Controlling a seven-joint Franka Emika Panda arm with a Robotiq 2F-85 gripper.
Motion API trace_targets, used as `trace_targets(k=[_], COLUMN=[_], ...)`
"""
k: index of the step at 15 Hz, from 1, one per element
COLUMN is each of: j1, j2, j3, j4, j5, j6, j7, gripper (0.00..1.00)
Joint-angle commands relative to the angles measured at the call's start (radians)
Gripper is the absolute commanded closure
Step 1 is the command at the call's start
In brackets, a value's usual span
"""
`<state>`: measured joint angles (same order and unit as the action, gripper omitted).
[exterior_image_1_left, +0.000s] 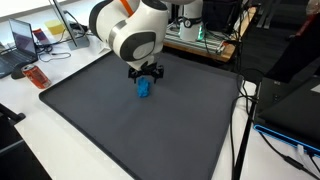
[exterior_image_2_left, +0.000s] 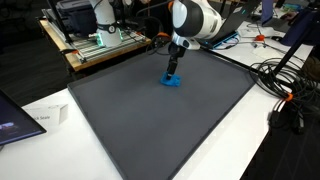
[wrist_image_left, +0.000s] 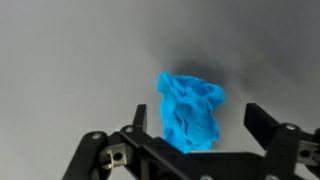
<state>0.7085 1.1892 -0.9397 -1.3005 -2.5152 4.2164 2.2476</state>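
Note:
A crumpled bright blue cloth (wrist_image_left: 190, 110) lies on the dark grey mat (exterior_image_1_left: 150, 135). It shows in both exterior views (exterior_image_1_left: 143, 89) (exterior_image_2_left: 172, 81), towards the mat's far side. My gripper (wrist_image_left: 200, 125) hangs straight above it, open, with one black finger on each side of the cloth. The left finger is close to the cloth and a gap shows at the right finger. In both exterior views the gripper (exterior_image_1_left: 145, 74) (exterior_image_2_left: 174, 69) sits just over the cloth, low to the mat. The fingertips are clear of the mat.
The mat (exterior_image_2_left: 160, 120) covers a white table. An open laptop (exterior_image_1_left: 25, 40), yellow papers (exterior_image_1_left: 55, 32) and a red object (exterior_image_1_left: 37, 76) lie beyond one mat edge. Cables (exterior_image_2_left: 285, 85) trail off another side. A small white box (exterior_image_2_left: 45, 117) sits near a corner.

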Motion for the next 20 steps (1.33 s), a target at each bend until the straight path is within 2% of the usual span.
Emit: trace_targets(k=[1, 7, 13, 18, 19, 20], j1=[0.056, 0.189, 0.336, 0.386, 0.423, 0.431], j2=[-0.071, -0.104, -0.044, -0.019, 0.014, 0.025], j3=[-0.018, -0.108, -0.221, -0.245, -0.333, -0.354], j4=[-0.082, -0.087, -0.092, -0.105, -0.16, -0.16], j5=[0.0, 0.001, 0.001, 0.001, 0.096, 0.13], j6=[0.004, 0.006, 0.011, 0.014, 0.018, 0.018], j7=[0.033, 0.153, 0.377, 0.532, 0.471, 0.471], gripper=[0.0, 0.0, 0.0, 0.0, 0.0, 0.0])
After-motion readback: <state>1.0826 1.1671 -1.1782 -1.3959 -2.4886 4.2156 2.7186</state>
